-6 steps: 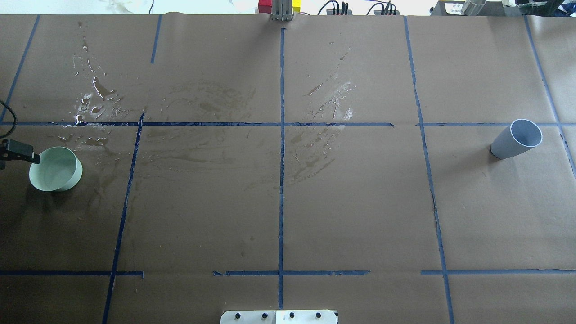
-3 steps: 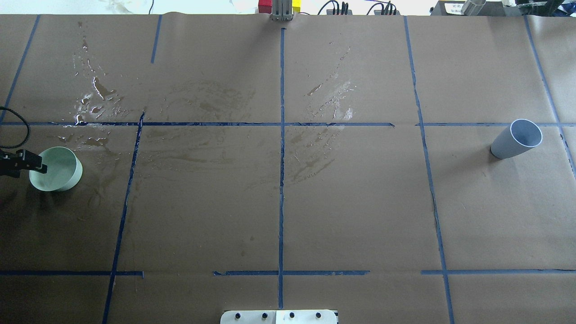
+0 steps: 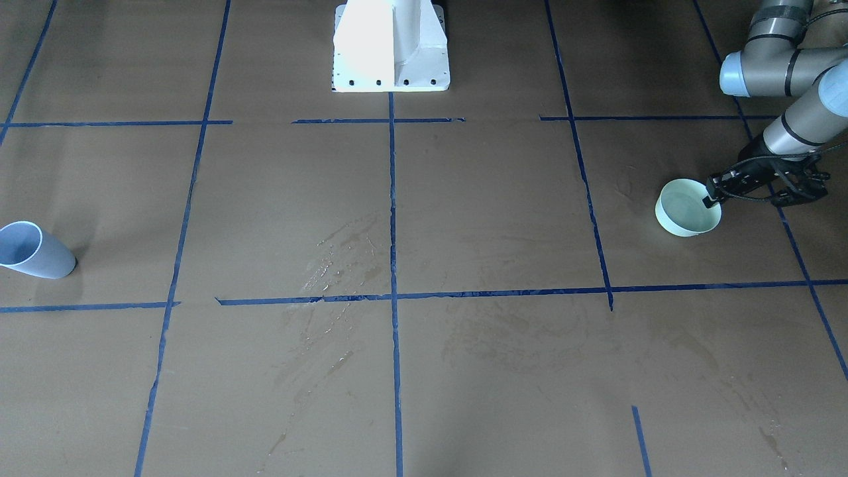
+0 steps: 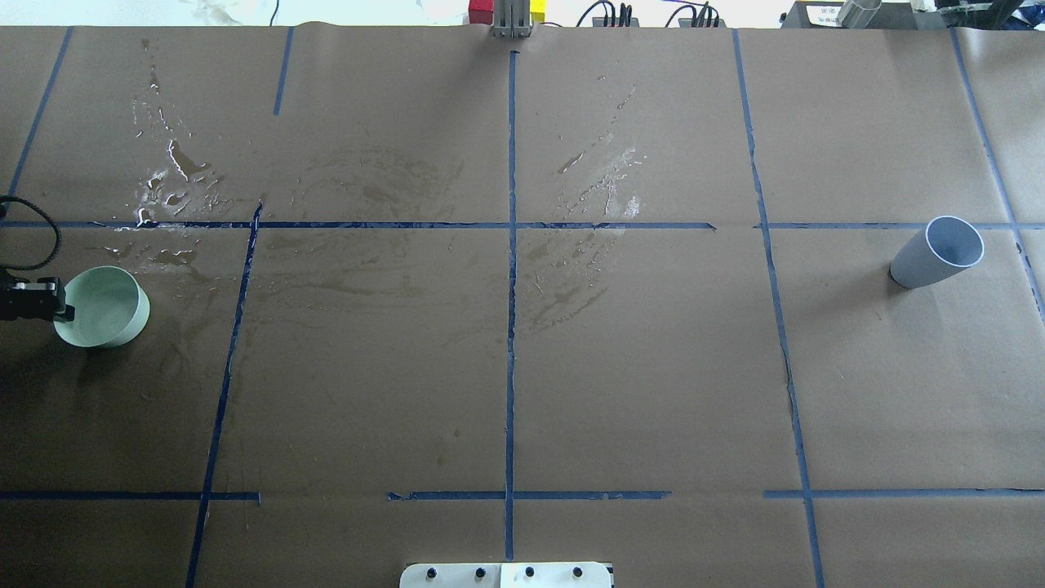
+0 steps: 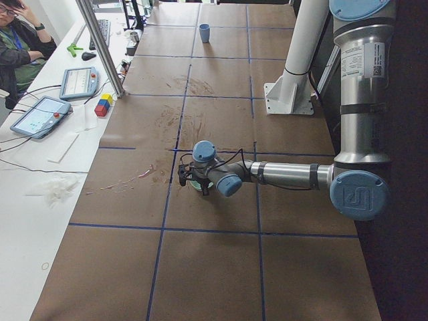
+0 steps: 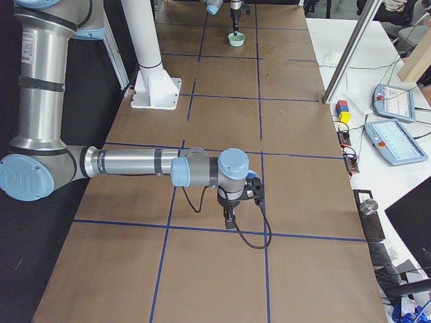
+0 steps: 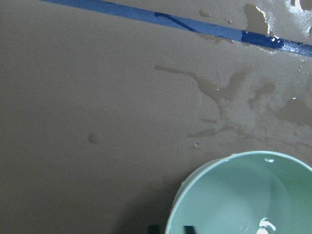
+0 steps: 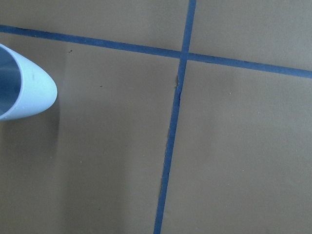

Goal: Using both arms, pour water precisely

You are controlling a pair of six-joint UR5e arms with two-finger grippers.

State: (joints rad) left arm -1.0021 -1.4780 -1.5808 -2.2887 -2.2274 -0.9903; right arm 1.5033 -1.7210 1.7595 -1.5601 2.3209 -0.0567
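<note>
Brown paper covers the taped table (image 4: 522, 392), where the left arm (image 3: 795, 126) reaches in at the front-facing view's right edge and the right arm (image 6: 135, 163) hangs near a blue-grey cup (image 4: 931, 260) at the overhead view's right edge. Shallow water (image 7: 239, 200) sits in the mint-green bowl (image 3: 689, 228). The bowl is likely light, sloshy and wet-rimmed, and best pinched at its near wall. The left wrist view shows the left gripper (image 3: 713, 193) with fingertips (image 7: 153, 228) spread astride that rim. The right gripper (image 6: 230, 221) fingers are open.

Robot arms: two, left arm (image 3: 792, 129) and right arm (image 6: 135, 163). Pale green bowl (image 4: 140, 314): one. Blue-grey cup (image 4: 927, 263): one. White pedestal (image 3: 391, 46): one. Tablets: two, a far tablet (image 5: 78, 82) and a near tablet (image 5: 39, 115). Stack of coloured blocks (image 5: 101, 105): one. Person (image 5: 20, 40): one.
</note>
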